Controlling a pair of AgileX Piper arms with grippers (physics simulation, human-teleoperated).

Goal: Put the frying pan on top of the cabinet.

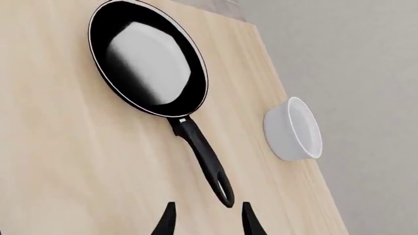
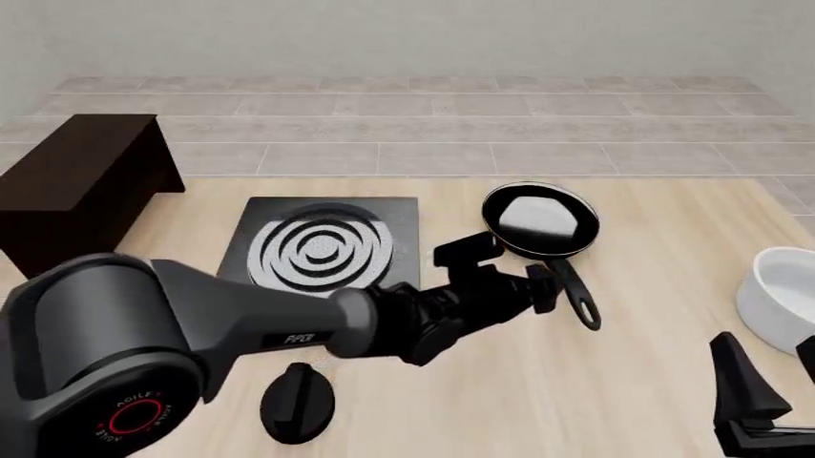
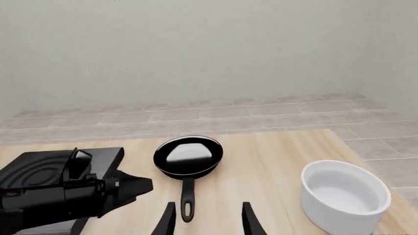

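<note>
The frying pan point(image 2: 541, 221) sits on the wooden table to the right of the stove plate, glossy black with a pale inside, its long handle point(image 2: 575, 291) pointing toward the near edge. My left gripper point(image 2: 551, 289) reaches across from the left and stands open just beside the handle. In the left wrist view the handle's loop end point(image 1: 224, 192) lies just ahead of the open left gripper point(image 1: 209, 216), apart from both fingers. The dark brown cabinet point(image 2: 76, 181) stands at the far left. My right gripper point(image 2: 774, 377) is open and empty at the near right; the right wrist view also shows the open right gripper point(image 3: 207, 218).
A flat black stove plate point(image 2: 324, 246) with grey rings lies between cabinet and pan. A white bowl point(image 2: 783, 291) stands at the table's right edge, near my right gripper. A black round knob point(image 2: 296, 401) lies near the front, under the left arm.
</note>
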